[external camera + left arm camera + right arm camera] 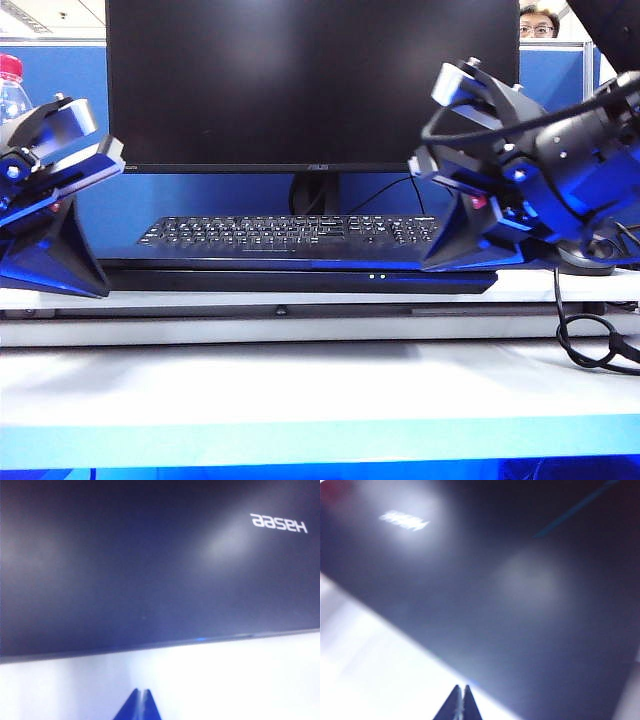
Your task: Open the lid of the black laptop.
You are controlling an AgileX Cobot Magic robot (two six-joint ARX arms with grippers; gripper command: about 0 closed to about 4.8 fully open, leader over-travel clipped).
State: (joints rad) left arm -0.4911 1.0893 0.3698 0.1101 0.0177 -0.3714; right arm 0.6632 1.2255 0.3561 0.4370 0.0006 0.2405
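lid closed; wrist views show left claw, right claw pinched together.

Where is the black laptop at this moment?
In the exterior view the black laptop lies closed at table centre, before the ASUS monitor, between the left gripper and the right gripper.

White table, black laptop atop

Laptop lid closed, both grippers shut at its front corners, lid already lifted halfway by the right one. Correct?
Not quite: the lid lies flat and closed, not lifted, as the exterior view shows. The rest holds: left gripper and right gripper are shut, near the laptop's front corners.
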